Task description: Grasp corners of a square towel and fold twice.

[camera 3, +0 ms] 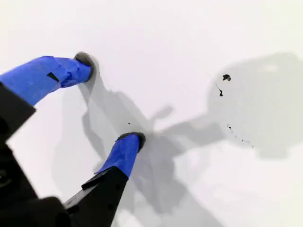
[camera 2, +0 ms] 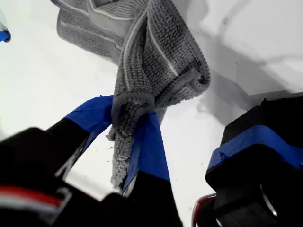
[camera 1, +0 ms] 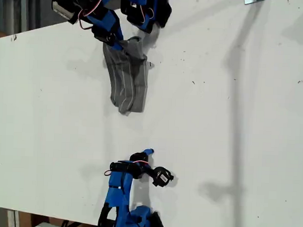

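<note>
Towel [camera 1: 127,74] not folded: loosely gathered into a broad, rumpled strip near the desk [camera 1: 251,123] edge at the exterior view's top, running from that edge toward the desk middle. No flat square visible, no clean crease. Judged status: neither fold done; the cloth would have to be spread out before any proper fold.

First gripper [camera 2: 130,135]: jaws clenched on a wad of towel. In the first wrist view a hemmed edge and a frayed tip are seen pinched between the blue-taped fingers [camera 2: 150,146]; probably a corner [camera 2: 119,170], but that can't be confirmed from the bunching. In the exterior view this arm is reached in from the top edge, gripper at the strip's upper end [camera 1: 114,40], with that end of the towel apparently raised slightly off the desk while the far end lies on it.

Second gripper [camera 3: 106,106]: jaws released, nothing between them; only bare desk and shadows are seen under the two taped fingertips [camera 3: 128,144]. In the exterior view it is parked near the bottom edge [camera 1: 156,176], arm tucked low, well apart from the towel.

Left to do, as judged: flatten the towel, get the second gripper onto another corner, then both folds. Only one end is held now, so the cloth hangs as a rumpled strip.
</note>
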